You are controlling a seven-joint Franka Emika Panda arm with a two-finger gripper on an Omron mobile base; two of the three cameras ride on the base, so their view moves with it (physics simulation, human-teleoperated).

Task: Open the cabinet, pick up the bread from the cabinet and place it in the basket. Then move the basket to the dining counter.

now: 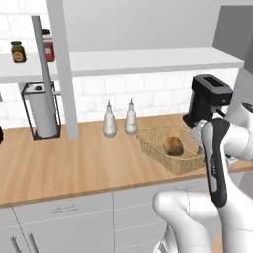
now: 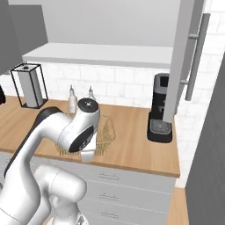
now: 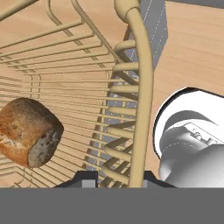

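The bread (image 1: 173, 146) lies inside the basket (image 1: 158, 148) on the wood worktop (image 1: 74, 163) — a short stubby loaf on its side, its long axis running roughly along the basket's length, one cut end facing the hand camera. The gripper (image 3: 114, 180) is pinched on the basket's near rim, the wire wall standing between its fingertips — beside the black coffee machine (image 1: 207, 101).
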